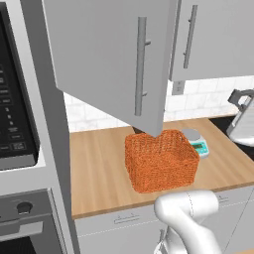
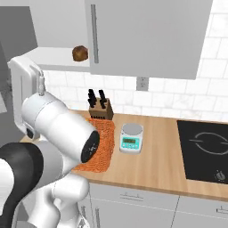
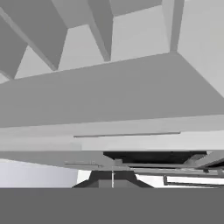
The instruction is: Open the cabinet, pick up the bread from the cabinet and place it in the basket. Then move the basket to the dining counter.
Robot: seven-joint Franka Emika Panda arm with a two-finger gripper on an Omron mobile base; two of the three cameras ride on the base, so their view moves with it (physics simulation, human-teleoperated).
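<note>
The cabinet's door (image 1: 99,54) stands swung open toward me, its long bar handle (image 1: 141,64) near the free edge. Inside, the bread (image 2: 80,53), a small dark brown lump, rests on the white shelf (image 2: 55,59). Below it on the wooden worktop stands the orange woven basket (image 1: 161,161), partly hidden behind my arm (image 2: 62,129) in the right base view. My gripper (image 3: 113,178) is shut with nothing between its fingers, and the hand view looks along flat grey cabinet panels. The dining counter is out of view.
A knife block (image 2: 99,107) stands behind the basket and a small kitchen scale (image 2: 131,138) beside it. A black cooktop (image 2: 205,149) lies at the right. A neighbouring cabinet door (image 2: 147,35) is closed. A microwave (image 1: 15,99) and oven (image 1: 25,218) flank the left.
</note>
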